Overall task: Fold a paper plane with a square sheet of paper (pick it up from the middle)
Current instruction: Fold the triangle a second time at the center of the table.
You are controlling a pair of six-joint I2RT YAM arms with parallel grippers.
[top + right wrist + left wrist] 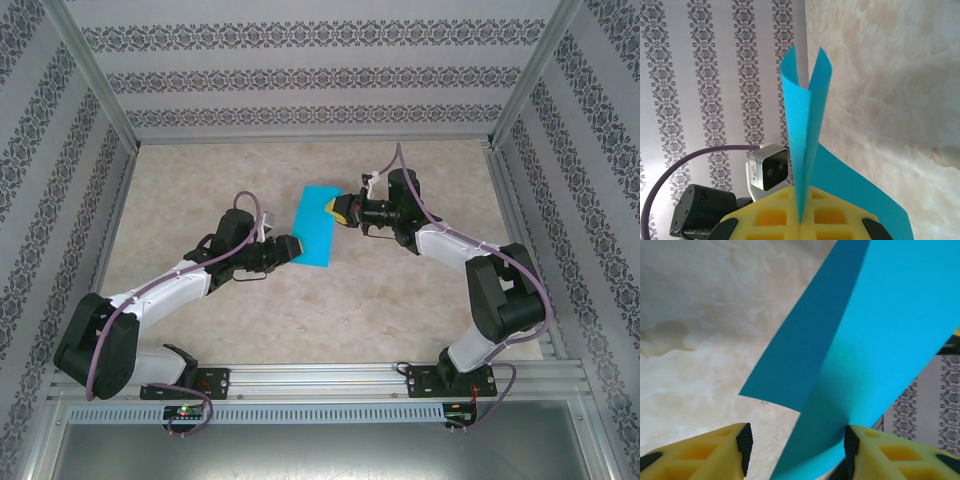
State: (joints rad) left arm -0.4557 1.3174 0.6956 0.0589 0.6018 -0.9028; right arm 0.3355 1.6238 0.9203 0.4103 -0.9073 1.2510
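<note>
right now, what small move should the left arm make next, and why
Probably close the left fingers: they stand open around the folded sheet at its near edge, one pad against it, while the right fingers are shut on its far end.

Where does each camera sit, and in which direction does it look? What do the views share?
Top view: above and behind, looking down on the table; both arms, with the left gripper and right gripper at the blue paper.
Left wrist: on the left arm, looking along its open yellow fingers at paper and table.
Right wrist: on the right arm, looking past its fingers, shut on the folded paper, toward the patterned wall.
Shared: all three show the paper.
</note>
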